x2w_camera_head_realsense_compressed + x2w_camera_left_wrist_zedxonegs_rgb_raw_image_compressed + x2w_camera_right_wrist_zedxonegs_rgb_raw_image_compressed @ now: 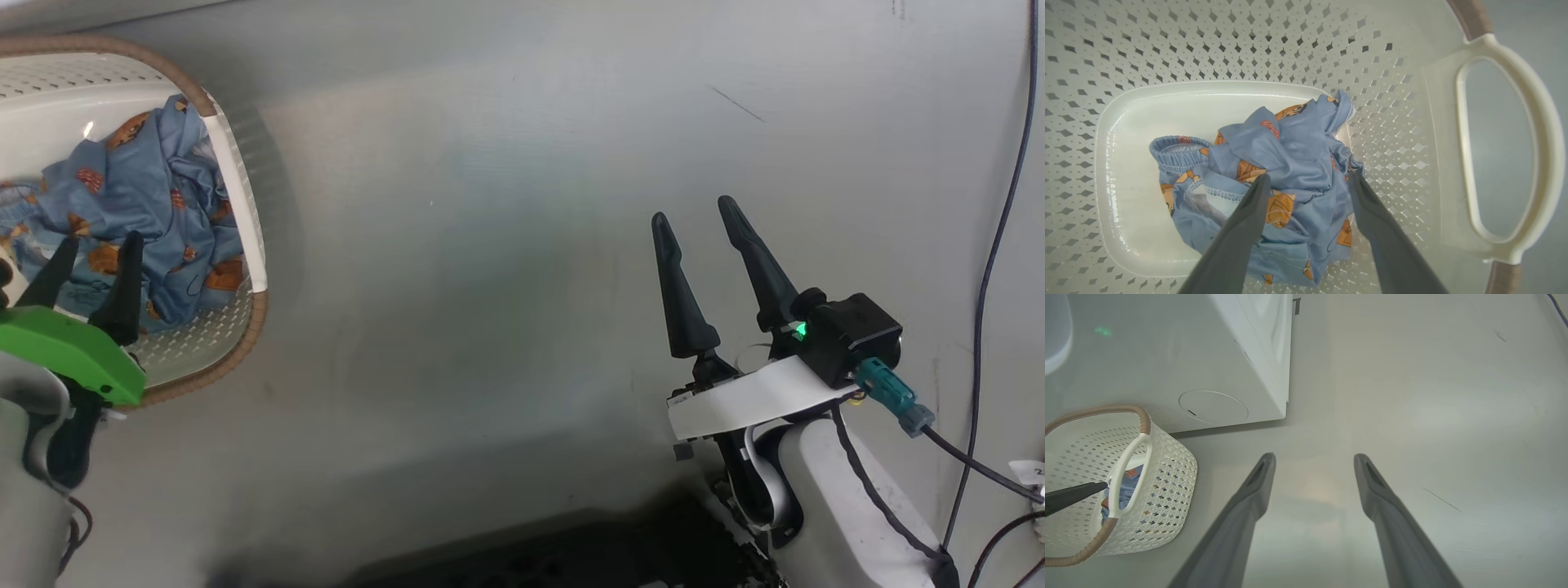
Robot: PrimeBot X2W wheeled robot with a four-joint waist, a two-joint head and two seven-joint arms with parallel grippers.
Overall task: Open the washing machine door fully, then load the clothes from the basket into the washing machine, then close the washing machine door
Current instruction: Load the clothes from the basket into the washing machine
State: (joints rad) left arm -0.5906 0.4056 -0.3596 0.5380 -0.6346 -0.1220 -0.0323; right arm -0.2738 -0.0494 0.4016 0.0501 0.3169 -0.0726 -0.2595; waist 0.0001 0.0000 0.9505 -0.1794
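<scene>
Left wrist view looks down the left gripper (1309,177), its two dark fingers spread and empty, tips still well above the crumpled blue fabric clothes with orange prints (1294,159), a soft heap lying straight ahead on the glossy floor of the cream perforated plastic basket (1400,122), its longer run roughly across the finger gap. The right gripper (1312,457), likewise spread and holding nothing, hangs over the smooth grey floor (1453,416) well apart from the basket, so the left arm is nearer; the boxy white washing machine (1241,355) stands just beside the basket.
</scene>
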